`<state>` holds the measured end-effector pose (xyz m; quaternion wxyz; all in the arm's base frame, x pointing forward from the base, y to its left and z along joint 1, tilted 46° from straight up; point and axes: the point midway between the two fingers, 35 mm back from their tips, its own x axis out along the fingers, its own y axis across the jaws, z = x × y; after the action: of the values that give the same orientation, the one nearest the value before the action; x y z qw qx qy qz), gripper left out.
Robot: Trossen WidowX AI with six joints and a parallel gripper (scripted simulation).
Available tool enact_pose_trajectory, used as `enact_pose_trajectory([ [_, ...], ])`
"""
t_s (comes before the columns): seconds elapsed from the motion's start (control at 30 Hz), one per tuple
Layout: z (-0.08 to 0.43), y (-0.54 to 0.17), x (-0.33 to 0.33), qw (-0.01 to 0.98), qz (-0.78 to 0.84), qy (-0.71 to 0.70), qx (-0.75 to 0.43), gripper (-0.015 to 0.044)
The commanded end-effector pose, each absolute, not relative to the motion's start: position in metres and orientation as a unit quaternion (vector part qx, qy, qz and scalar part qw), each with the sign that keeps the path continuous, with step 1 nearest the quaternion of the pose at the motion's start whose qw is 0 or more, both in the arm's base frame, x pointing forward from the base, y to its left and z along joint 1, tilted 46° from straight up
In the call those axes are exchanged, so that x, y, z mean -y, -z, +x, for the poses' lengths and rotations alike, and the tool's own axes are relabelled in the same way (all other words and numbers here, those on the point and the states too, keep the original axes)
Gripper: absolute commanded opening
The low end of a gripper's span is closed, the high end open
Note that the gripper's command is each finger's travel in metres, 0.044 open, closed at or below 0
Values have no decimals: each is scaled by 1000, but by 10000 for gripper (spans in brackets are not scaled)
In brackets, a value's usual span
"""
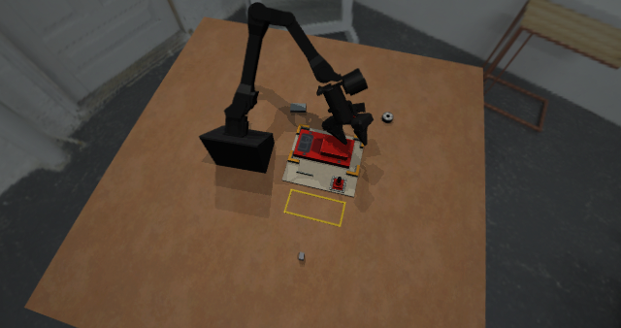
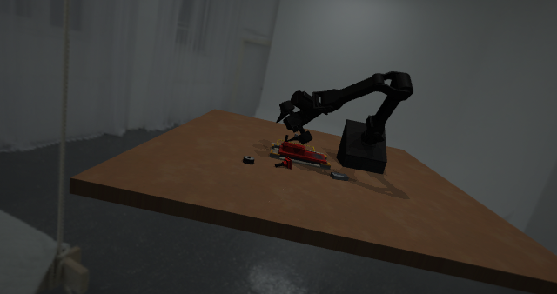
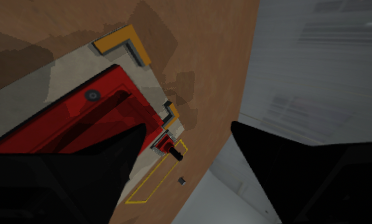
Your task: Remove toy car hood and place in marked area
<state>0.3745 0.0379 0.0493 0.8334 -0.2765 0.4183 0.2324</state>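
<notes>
The red toy car [image 1: 314, 155] [image 2: 311, 157] [image 3: 107, 81] lies on a pale base plate between orange corner brackets. A raised red block on it, which looks like the hood [image 1: 337, 147] [image 2: 293, 149], is seated on the car. My gripper [image 1: 355, 142] [image 2: 281, 131] [image 3: 189, 126] is wide open with nothing between its fingers. It is tilted above the car's hood end; one fingertip overlaps the hood in the top view, and contact cannot be told. The marked area is a yellow outline [image 1: 312, 219] [image 3: 136, 202] on the table beside the plate; no hood lies in it.
A red piece with a black knob [image 1: 338, 184] [image 3: 166, 145] stands on the plate. Another red piece [image 2: 287, 163] lies on the table by the car. A grey block [image 1: 298, 108] [image 2: 339, 176], a wheel [image 1: 387, 117] [image 2: 248, 160] and a small grey cube [image 1: 301, 256] [image 3: 182, 181] lie around.
</notes>
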Motion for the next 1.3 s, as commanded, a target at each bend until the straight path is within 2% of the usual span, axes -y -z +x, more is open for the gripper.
enact_pose_trajectory([
  [0.0,355,-33,-30,803,-95,-268,-523,440],
  [0.33,328,-56,-20,656,299,-248,-647,440],
  [1.27,328,-51,-27,652,306,-247,-648,440],
])
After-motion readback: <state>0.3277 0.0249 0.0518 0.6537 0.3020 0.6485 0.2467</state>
